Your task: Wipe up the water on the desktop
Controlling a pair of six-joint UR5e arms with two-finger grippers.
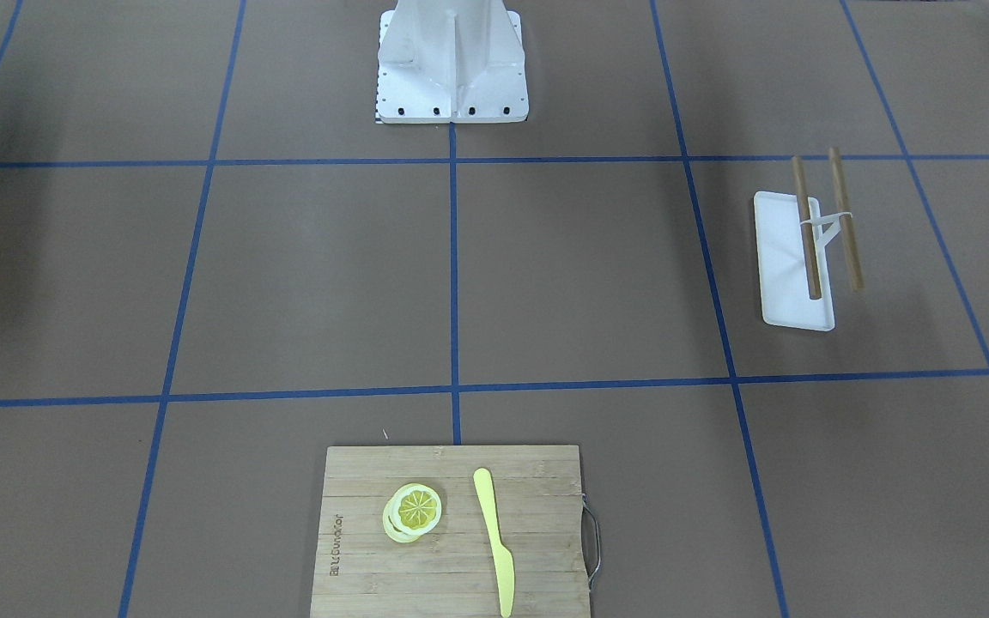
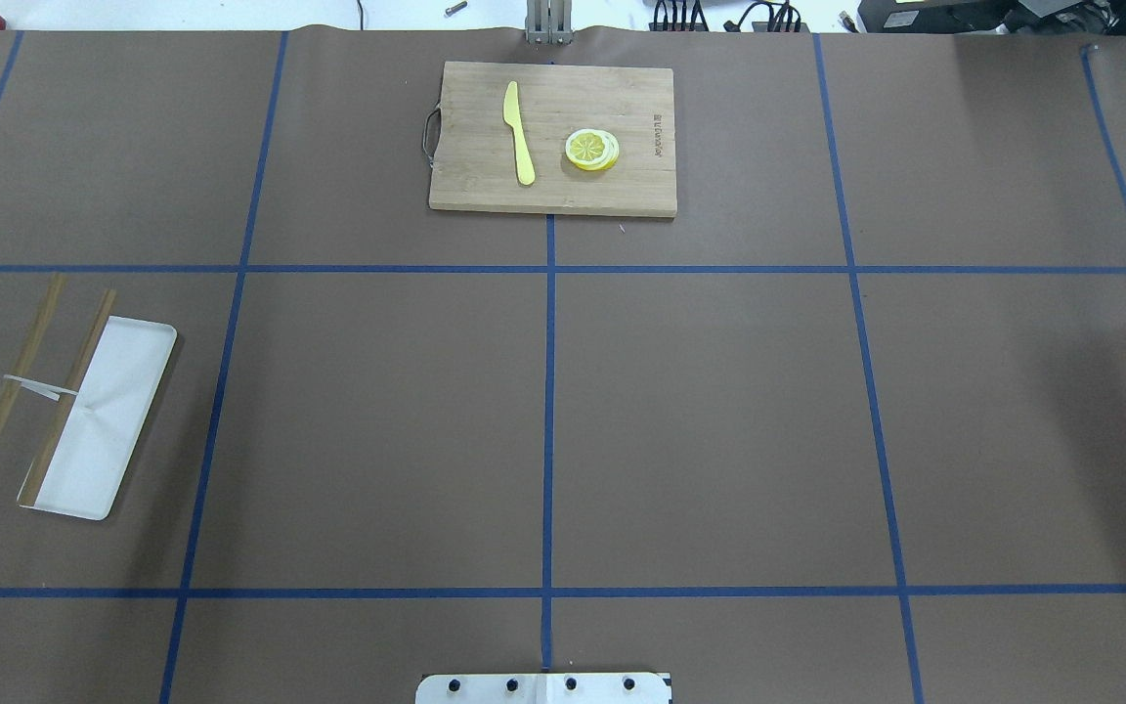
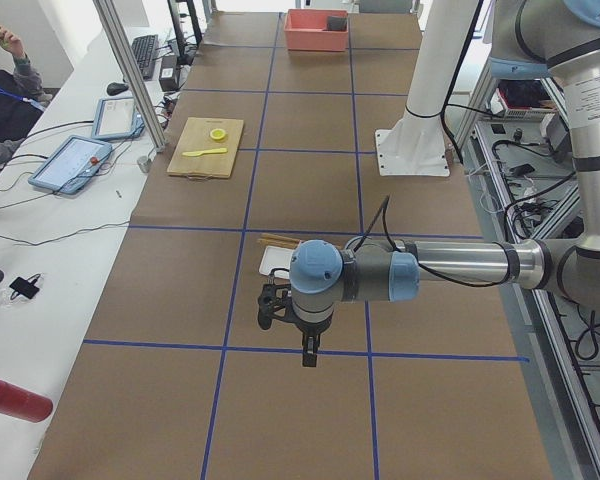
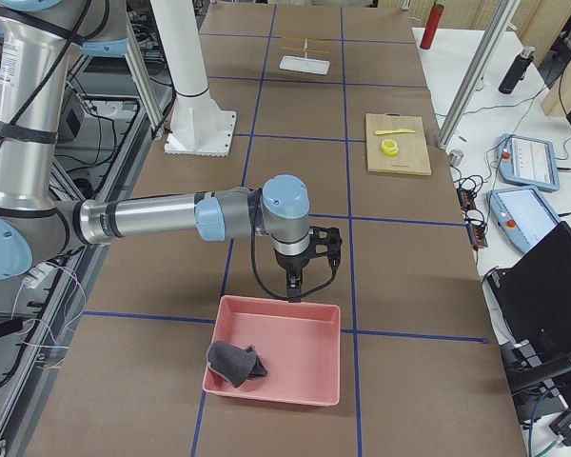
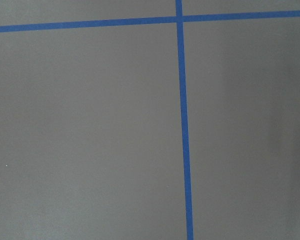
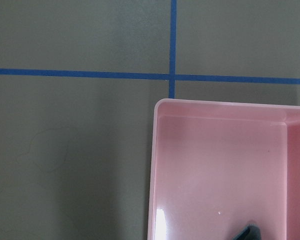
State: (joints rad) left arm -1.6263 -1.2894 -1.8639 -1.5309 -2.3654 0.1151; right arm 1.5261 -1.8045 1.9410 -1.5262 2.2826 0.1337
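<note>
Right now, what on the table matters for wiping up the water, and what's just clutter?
For the job:
- desktop
- dark cloth in the pink bin
- faint outline on the desktop, possibly the water

Lying about:
- bamboo cutting board with yellow knife and lemon slices
- white tray
- chopsticks

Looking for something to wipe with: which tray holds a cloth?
The pink tray on the robot's right: a dark cloth lies in it. The white tray only bears two wooden sticks.
</note>
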